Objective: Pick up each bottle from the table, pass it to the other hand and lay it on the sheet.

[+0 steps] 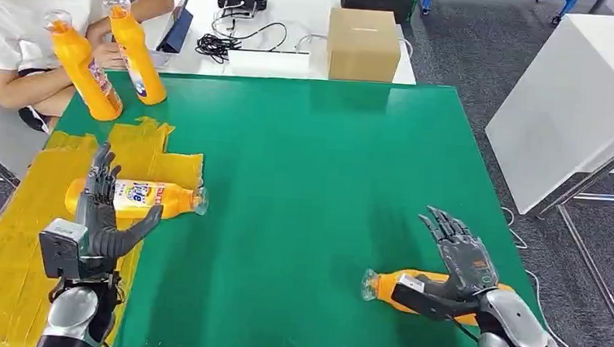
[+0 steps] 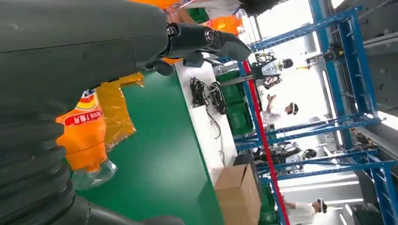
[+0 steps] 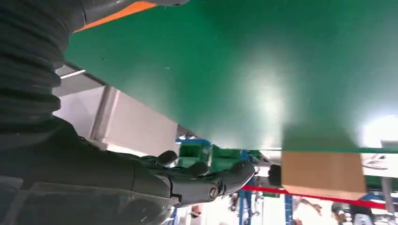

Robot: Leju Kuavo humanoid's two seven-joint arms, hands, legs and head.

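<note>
An orange bottle [image 1: 148,198] with a white label lies on its side on the yellow sheet [image 1: 14,226] at the table's left, its clear cap pointing right at the sheet's edge. My left hand [image 1: 101,208] stands just in front of it with fingers spread and thumb out, holding nothing. The left wrist view has this bottle [image 2: 83,136] past the hand [image 2: 94,47]. A second orange bottle [image 1: 410,291] lies near the front right edge. Over it hovers my right hand [image 1: 461,262], fingers apart and thumb across the bottle. A sliver of that bottle [image 3: 117,13] appears beside the hand [image 3: 94,178].
Two more orange bottles [image 1: 82,68] [image 1: 137,51] stand upright at the back left of the green mat [image 1: 311,182], beside a seated person [image 1: 21,15]. A cardboard box [image 1: 363,43], cables and a device sit on the white table behind.
</note>
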